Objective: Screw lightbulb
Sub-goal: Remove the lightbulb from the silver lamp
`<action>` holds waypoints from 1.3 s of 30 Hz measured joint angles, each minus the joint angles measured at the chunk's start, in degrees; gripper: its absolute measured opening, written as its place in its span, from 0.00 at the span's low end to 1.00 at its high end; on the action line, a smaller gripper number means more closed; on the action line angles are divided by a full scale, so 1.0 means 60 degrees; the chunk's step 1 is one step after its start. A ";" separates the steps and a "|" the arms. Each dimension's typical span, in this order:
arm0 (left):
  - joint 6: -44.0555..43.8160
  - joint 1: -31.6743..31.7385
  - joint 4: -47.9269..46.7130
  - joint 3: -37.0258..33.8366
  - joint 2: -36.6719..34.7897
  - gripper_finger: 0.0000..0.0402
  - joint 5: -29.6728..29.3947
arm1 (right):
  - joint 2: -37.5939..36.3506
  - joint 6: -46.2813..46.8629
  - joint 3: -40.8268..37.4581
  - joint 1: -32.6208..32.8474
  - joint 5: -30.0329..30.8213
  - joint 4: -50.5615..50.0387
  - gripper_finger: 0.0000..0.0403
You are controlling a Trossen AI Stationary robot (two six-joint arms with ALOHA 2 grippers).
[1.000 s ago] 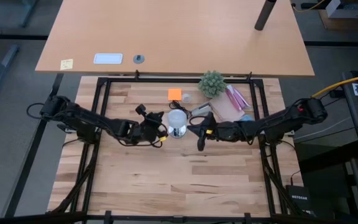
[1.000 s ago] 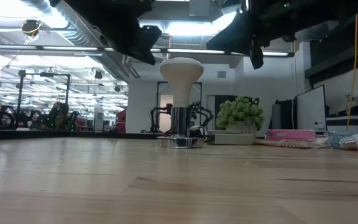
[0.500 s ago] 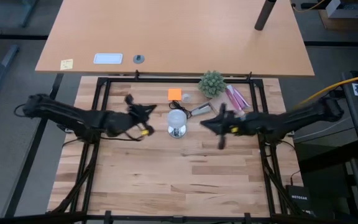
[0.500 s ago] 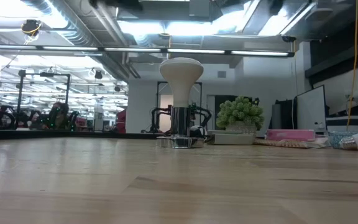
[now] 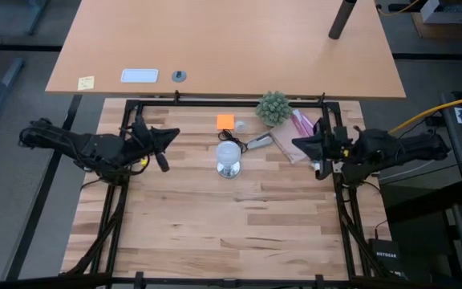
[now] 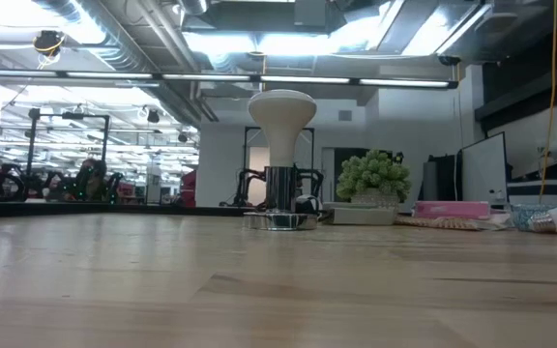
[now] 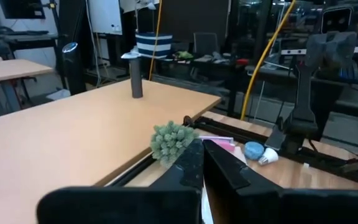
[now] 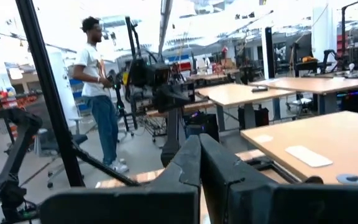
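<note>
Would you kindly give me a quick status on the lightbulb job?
Left gripper and right gripper shut, empty, at opposite table edges. Lightbulb upright in the silver base. Nothing blocking it.

We see a large tan desk (image 5: 223,44) behind the wooden table (image 5: 231,225). Beyond, ceiling light strips (image 6: 307,80) brighten an open workshop where a person (image 8: 98,93) stands.

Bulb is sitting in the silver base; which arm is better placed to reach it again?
Roughly even. The left pincer and right pincer are both drawn back at the table's sides, shut, at similar distances from the lightbulb; neither has a clear advantage.
</note>
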 joint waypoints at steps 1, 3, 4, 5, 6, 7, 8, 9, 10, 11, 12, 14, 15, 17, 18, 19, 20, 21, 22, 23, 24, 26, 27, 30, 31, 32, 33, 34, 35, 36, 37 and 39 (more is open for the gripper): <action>-0.0018 -0.0003 -0.0003 0.0000 -0.0009 0.00 -0.0001 | -0.0030 0.0000 0.0000 0.0000 0.0000 0.0013 0.01; -0.0016 -0.0003 -0.0017 0.0000 0.0006 0.00 0.0001 | -0.0058 0.0000 0.0000 0.0000 0.0000 0.0021 0.01; 0.0016 0.0001 -0.0064 0.0000 0.0013 0.00 -0.0002 | -0.0054 0.0000 0.0000 0.0000 0.0000 0.0011 0.01; 0.0042 0.0001 -0.0082 0.0000 0.0030 0.00 -0.0003 | -0.0047 0.0000 0.0000 -0.0007 0.0004 0.0011 0.01; 0.0089 0.0001 -0.0085 0.0000 0.0034 0.00 -0.0003 | -0.0032 0.0000 0.0000 -0.0004 0.0004 0.0001 0.01; 0.0168 0.0001 -0.0121 0.0000 0.0039 0.00 -0.0001 | -0.0015 0.0000 0.0000 -0.0004 0.0004 -0.0014 0.01; 0.0241 0.0001 -0.0152 0.0000 0.0039 0.00 -0.0003 | 0.0012 0.0000 0.0000 -0.0004 0.0004 0.0002 0.01; 0.0239 0.0001 -0.0179 0.0000 0.0039 0.00 0.0000 | 0.0065 0.0000 0.0000 -0.0004 0.0005 0.0011 0.01; 0.0235 0.0001 -0.0233 0.0000 0.0039 0.00 -0.0003 | 0.0103 0.0001 0.0000 -0.0004 0.0005 0.0007 0.01; 0.0228 0.0001 -0.0304 0.0000 0.0039 0.00 -0.0003 | 0.0121 0.0004 0.0000 -0.0004 0.0007 0.0005 0.01; 0.0229 0.0001 -0.0356 0.0000 0.0039 0.00 -0.0003 | 0.0179 0.0004 0.0000 -0.0004 0.0007 -0.0008 0.01; 0.0224 0.0001 -0.0416 0.0000 0.0046 0.00 -0.0003 | 0.0297 0.0004 0.0000 -0.0004 0.0007 -0.0026 0.01; 0.0219 0.0001 -0.0459 0.0000 0.0046 0.00 -0.0003 | 0.0319 0.0006 0.0000 -0.0004 0.0007 -0.0016 0.01; 0.0213 0.0001 -0.0612 0.0000 0.0046 0.00 -0.0003 | 0.0361 0.0009 0.0000 -0.0004 0.0007 -0.0005 0.01; 0.0206 0.0001 -0.0651 0.0000 0.0046 0.00 -0.0002 | 0.0381 0.0011 0.0000 -0.0004 0.0008 -0.0001 0.01; 0.0206 0.0001 -0.0648 0.0000 0.0046 0.00 0.0001 | 0.0428 0.0012 0.0000 -0.0004 0.0011 -0.0002 0.01; 0.0209 0.0001 -0.0644 0.0000 0.0046 0.00 -0.0003 | 0.0457 0.0015 0.0000 -0.0004 0.0007 -0.0008 0.01; 0.0206 0.0001 -0.0642 0.0000 0.0046 0.00 -0.0003 | 0.0484 0.0015 0.0000 -0.0004 0.0010 -0.0029 0.01; 0.0210 0.0001 -0.0640 0.0000 0.0046 0.00 -0.0003 | 0.0503 0.0015 0.0000 -0.0004 0.0007 -0.0026 0.01; 0.0208 0.0001 -0.0640 0.0000 0.0046 0.00 -0.0003 | 0.0518 0.0015 0.0000 -0.0004 0.0004 -0.0037 0.01; 0.0208 0.0001 -0.0640 0.0000 0.0046 0.00 -0.0003 | 0.0551 0.0015 0.0000 -0.0004 -0.0002 -0.0066 0.01; 0.0206 0.0001 -0.0639 0.0000 0.0046 0.00 -0.0003 | 0.0626 0.0015 0.0000 -0.0004 -0.0004 -0.0226 0.01; 0.0206 0.0001 -0.0637 0.0000 0.0046 0.00 -0.0003 | 0.0681 0.0016 0.0000 -0.0004 -0.0007 -0.0283 0.01; 0.0206 0.0001 -0.0640 0.0000 0.0046 0.00 -0.0003 | 0.0910 0.0017 0.0000 -0.0004 0.0001 -0.0337 0.01; 0.0206 0.0001 -0.0637 0.0000 0.0046 0.00 -0.0003 | 0.0998 0.0017 0.0000 -0.0004 0.0005 -0.0363 0.01; 0.0206 0.0001 -0.0634 0.0000 0.0046 0.00 -0.0003 | 0.1111 0.0018 0.0000 -0.0004 0.0006 -0.0359 0.01; 0.0206 0.0001 -0.0633 0.0000 0.0046 0.00 -0.0003 | 0.1236 0.0018 0.0000 -0.0004 0.0007 -0.0357 0.01; 0.0206 0.0001 -0.0637 0.0000 0.0046 0.00 -0.0003 | 0.1357 0.0018 0.0000 -0.0004 0.0007 -0.0357 0.01; 0.0206 0.0001 -0.0637 0.0000 0.0046 0.00 -0.0003 | 0.1482 0.0018 0.0000 -0.0004 0.0007 -0.0361 0.01; 0.0213 0.0001 -0.0636 0.0000 0.0046 0.00 -0.0003 | 0.1622 0.0018 0.0000 -0.0004 0.0011 -0.0357 0.01; 0.0299 0.0001 -0.0632 0.0000 0.0046 0.00 -0.0003 | 0.1757 0.0018 0.0000 -0.0004 0.0011 -0.0354 0.01; 0.0845 0.0004 -0.0626 0.0000 0.0046 0.00 -0.0003 | 0.2063 0.0017 0.0000 -0.0004 0.0015 -0.0356 0.01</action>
